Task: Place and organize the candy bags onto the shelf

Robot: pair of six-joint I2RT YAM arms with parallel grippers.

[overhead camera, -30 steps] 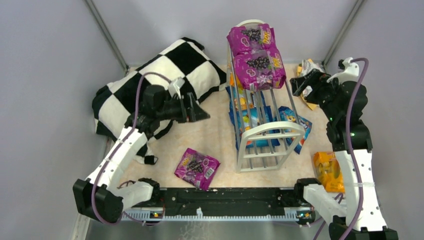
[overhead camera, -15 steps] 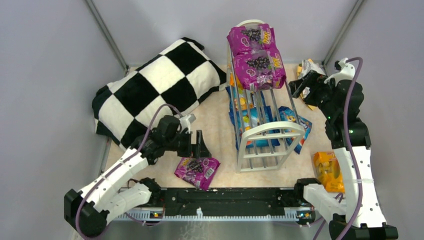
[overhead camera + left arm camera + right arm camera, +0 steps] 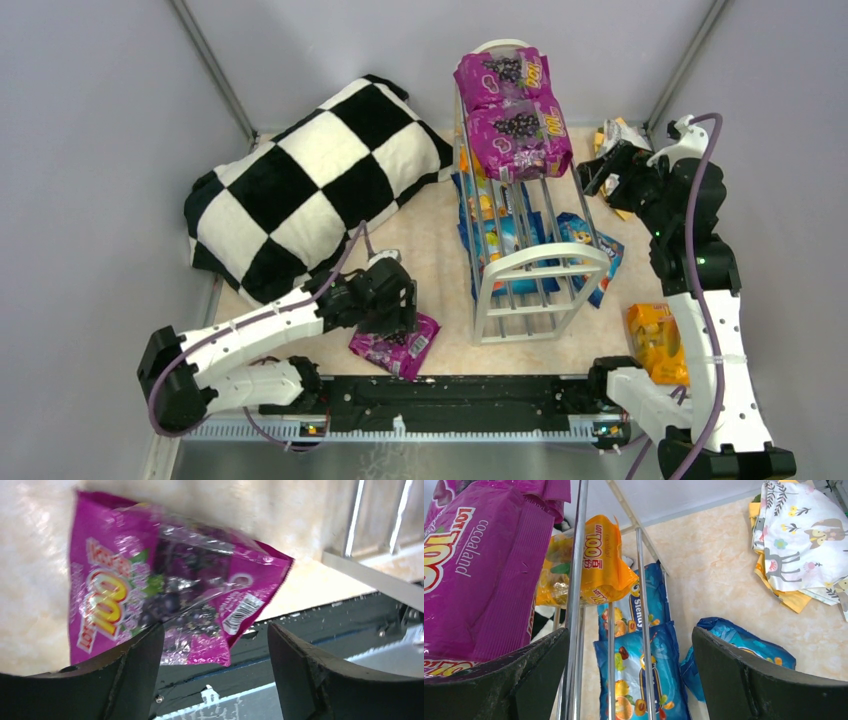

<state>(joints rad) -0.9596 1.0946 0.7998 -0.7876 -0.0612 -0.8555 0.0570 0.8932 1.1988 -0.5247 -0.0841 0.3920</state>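
Note:
The white wire shelf (image 3: 530, 270) stands mid-table with two purple candy bags (image 3: 510, 110) on its top tier; an orange bag (image 3: 594, 565) and blue bags (image 3: 639, 670) lie beneath its rods (image 3: 576, 580). A loose purple bag (image 3: 400, 345) lies near the front edge. My left gripper (image 3: 400, 310) hovers just above it, open and empty; in the left wrist view (image 3: 215, 650) the bag (image 3: 150, 590) lies beyond the jaws. My right gripper (image 3: 600, 170) is open and empty beside the shelf's far right, looking through the rods (image 3: 631, 645). Another blue bag (image 3: 590, 245) lies right of the shelf.
A black-and-white checkered pillow (image 3: 310, 180) fills the far left. A patterned cloth (image 3: 620, 135) lies at the far right corner. An orange bag (image 3: 655, 340) sits by the right arm's base. A black rail (image 3: 450, 395) runs along the near edge.
My left arm swung from over the pillow down and forward to the loose purple bag at the front. The right gripper barely moved.

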